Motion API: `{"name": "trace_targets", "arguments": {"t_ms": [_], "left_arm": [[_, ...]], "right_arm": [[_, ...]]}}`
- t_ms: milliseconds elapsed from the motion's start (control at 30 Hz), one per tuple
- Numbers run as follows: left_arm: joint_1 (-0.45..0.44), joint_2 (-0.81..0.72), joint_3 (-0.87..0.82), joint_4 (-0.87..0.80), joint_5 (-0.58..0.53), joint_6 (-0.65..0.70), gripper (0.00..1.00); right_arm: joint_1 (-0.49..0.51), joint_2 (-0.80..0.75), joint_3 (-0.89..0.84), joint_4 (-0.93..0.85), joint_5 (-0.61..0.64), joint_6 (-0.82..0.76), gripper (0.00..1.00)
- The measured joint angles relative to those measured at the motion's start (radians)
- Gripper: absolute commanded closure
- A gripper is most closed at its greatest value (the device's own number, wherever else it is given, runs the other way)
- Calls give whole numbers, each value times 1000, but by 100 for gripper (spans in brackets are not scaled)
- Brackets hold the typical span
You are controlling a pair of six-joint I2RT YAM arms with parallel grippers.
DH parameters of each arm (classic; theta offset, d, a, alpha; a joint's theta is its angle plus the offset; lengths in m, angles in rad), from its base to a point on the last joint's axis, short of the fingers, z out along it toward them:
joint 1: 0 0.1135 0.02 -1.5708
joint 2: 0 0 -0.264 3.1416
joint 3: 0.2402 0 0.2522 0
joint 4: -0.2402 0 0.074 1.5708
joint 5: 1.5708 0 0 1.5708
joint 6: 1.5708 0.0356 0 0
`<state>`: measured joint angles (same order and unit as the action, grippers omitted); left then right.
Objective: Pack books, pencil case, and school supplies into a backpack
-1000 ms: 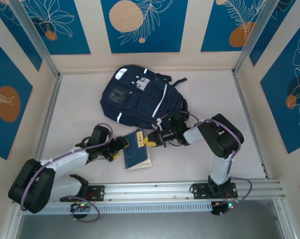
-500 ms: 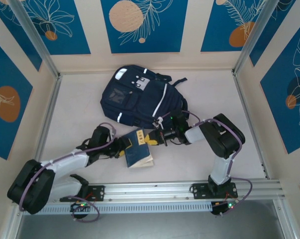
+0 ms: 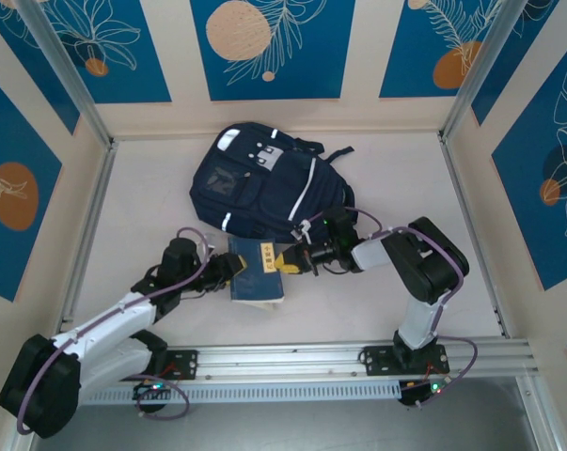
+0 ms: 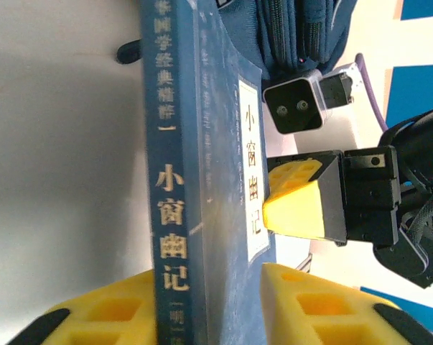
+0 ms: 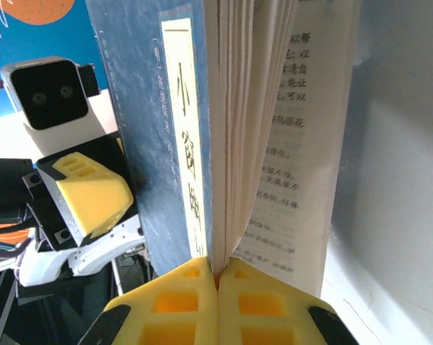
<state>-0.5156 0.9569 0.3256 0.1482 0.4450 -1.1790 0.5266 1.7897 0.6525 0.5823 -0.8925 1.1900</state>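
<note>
The navy backpack (image 3: 264, 183) lies flat at the back middle of the table, its lower edge in the left wrist view (image 4: 295, 29). Just in front of it a navy book (image 3: 253, 272) with a pale yellow label is held cover up above the table between both grippers. My left gripper (image 3: 228, 271) straddles its spine (image 4: 171, 215), both pads against it (image 4: 209, 280). My right gripper (image 3: 289, 261) is shut on the cover and a few pages at the opposite edge (image 5: 217, 269), and the remaining pages (image 5: 302, 144) fan open. Its yellow finger (image 4: 295, 205) shows beyond the book.
The aluminium rail (image 3: 358, 357) carrying the arm bases runs along the near edge. Metal frame posts (image 3: 86, 197) and patterned walls close in the left, right and back sides. Bare tabletop (image 3: 142, 207) lies left of the backpack.
My left gripper has slid in to the book's spine and its jaws have narrowed onto it. The book has tipped up and shifted slightly left. The right gripper has kept its hold.
</note>
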Motion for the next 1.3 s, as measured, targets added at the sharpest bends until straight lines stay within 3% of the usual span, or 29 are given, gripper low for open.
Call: {"name": "trace_targets", "arguments": {"t_ms": [167, 233, 300, 400, 500, 567, 733, 933, 1033, 1167, 1300], "left_arm": [[0, 3, -6, 1, 0, 7, 100], [0, 4, -11, 8, 0, 12, 100], [0, -1, -15, 14, -1, 10, 100], [0, -50, -21, 10, -7, 10, 100], [0, -136, -22, 0, -23, 6, 100], [0, -192, -22, 0, -33, 1, 100], [0, -258, -22, 0, -46, -25, 100], [0, -262, -22, -1, -48, -47, 100], [0, -267, -22, -15, -57, -47, 100], [0, -275, -22, -27, -63, -46, 97], [0, -275, -21, -25, -60, -44, 78]], "right_arm": [[16, -33, 10, -72, 26, -49, 99], [16, -47, 17, -110, 41, -72, 84], [21, -64, 21, -154, 61, -95, 56], [25, -96, 23, -216, 104, -124, 25], [26, -131, 22, -251, 145, -138, 6], [32, -148, 20, -254, 164, -135, 1], [66, -151, -2, -124, 164, -52, 0], [111, -140, -16, 124, 141, 90, 15], [117, -155, -19, 188, 146, 123, 41], [113, -249, -29, 124, 182, 92, 73], [108, -326, -24, 29, 204, 34, 100]]}}
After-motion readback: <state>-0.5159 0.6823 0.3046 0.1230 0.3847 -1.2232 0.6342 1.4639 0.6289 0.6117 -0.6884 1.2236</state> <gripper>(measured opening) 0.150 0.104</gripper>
